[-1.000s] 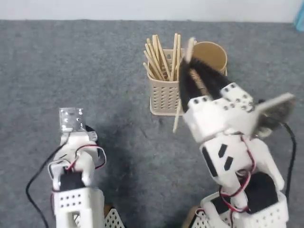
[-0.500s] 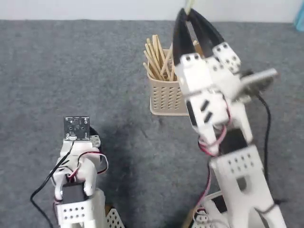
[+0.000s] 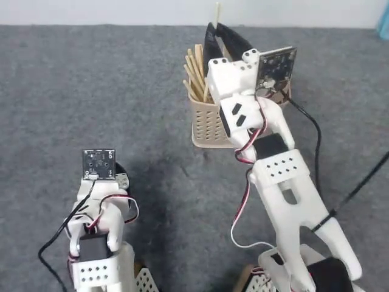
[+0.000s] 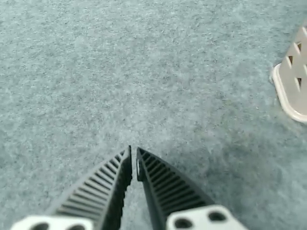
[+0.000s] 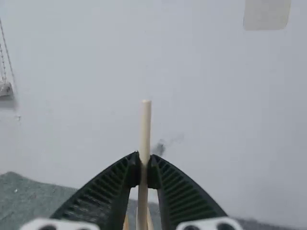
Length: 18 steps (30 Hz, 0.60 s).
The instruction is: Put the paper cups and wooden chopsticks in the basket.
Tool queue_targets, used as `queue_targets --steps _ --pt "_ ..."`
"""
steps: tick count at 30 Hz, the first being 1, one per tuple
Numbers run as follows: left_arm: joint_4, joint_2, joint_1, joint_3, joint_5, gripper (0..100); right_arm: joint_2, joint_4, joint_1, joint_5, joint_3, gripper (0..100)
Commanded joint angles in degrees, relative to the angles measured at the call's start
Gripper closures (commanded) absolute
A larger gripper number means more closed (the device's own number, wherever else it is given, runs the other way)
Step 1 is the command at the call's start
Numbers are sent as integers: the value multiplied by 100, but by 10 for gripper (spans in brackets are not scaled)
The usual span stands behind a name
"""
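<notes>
One chopstick (image 5: 145, 120): long axis upright, pinched by right gripper (image 5: 144, 165), over basket (image 3: 209, 125).
Basket: near tabletop's far edge.
Left gripper (image 4: 133, 155): fingers together, empty, well apart.

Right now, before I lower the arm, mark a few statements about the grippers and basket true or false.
The right gripper is shut on a chopstick. True.
The left gripper holds a chopstick too. False: it is shut on nothing, above the carpet.
The basket has other chopsticks standing in it. True.
The basket lies tipped on its side. False: it stands upright.
</notes>
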Motion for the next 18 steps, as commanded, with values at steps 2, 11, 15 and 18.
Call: queue_targets --steps 2,11,15,18 --pt "26 -88 35 -31 -53 984 -66 163 -66 -26 167 809" --pt "18 -79 35 -31 -53 984 -1490 2607 -101 -70 -879 789" --pt "18 -79 35 -31 -53 984 -2334 3767 -171 -70 -1002 789" --pt "26 -79 35 -31 -53 984 -3046 4629 -163 -70 -905 790"
